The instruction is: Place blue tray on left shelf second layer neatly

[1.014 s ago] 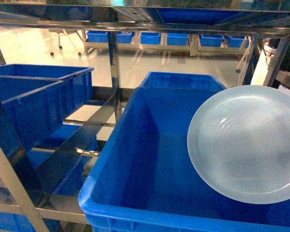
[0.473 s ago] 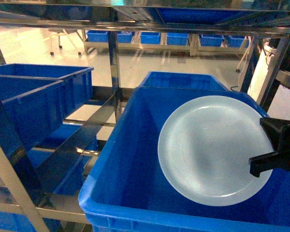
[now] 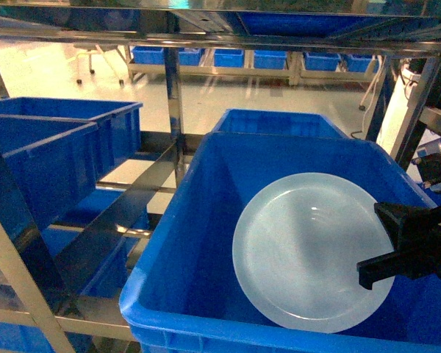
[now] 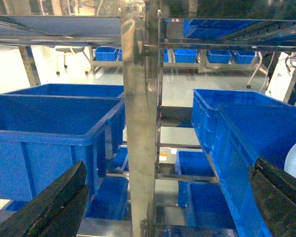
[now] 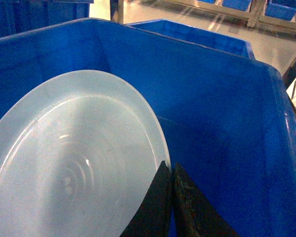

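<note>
Ahead, from the head view, the blue tray [image 3: 309, 254] sits tilted inside a deep blue crate [image 3: 206, 243], its right rim pinched by the right fingers [image 3: 375, 266]. From the left wrist, the left fingers [image 4: 59, 202] stand spread wide before a steel upright [image 4: 140, 118]. From the right wrist, the fingers [image 5: 170, 197] close on the tray's edge.

No readable text, labels, brands, nos. or signs in any view. The pale sky-blue round plastic tray [image 3: 309, 254] is plain, no lettering. The deep royal-blue plastic crate [image 3: 206, 243] around it shows bare walls, no sticker or print. The shiny stainless-steel rack uprights [image 4: 140, 123] carry no tags or markings that can be made out.
</note>
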Available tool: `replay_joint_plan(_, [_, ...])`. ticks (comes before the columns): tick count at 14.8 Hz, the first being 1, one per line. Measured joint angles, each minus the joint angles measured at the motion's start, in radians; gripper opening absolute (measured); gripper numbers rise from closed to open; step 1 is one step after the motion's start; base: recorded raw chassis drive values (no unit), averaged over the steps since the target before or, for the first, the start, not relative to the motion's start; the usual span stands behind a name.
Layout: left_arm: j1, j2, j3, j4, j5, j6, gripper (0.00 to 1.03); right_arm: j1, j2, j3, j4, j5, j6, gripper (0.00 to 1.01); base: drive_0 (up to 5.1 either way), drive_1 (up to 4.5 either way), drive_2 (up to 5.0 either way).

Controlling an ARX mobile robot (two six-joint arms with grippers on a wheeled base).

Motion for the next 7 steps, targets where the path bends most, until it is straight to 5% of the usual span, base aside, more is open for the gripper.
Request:
replay_joint_plan(3, [0.0,0.0,0.0,0.0,0.0,0.0,0.98,0.0,0.006,0.0,0.0,0.003,-0.005,0.03,0.0,0.0,0.0])
replay_joint_plan(7, [0.0,0.0,0.0,0.0,0.0,0.0,0.98,0.0,0.002,-0.008,0.003,0.005,-0.002,0.53,0.0,0.0,0.0])
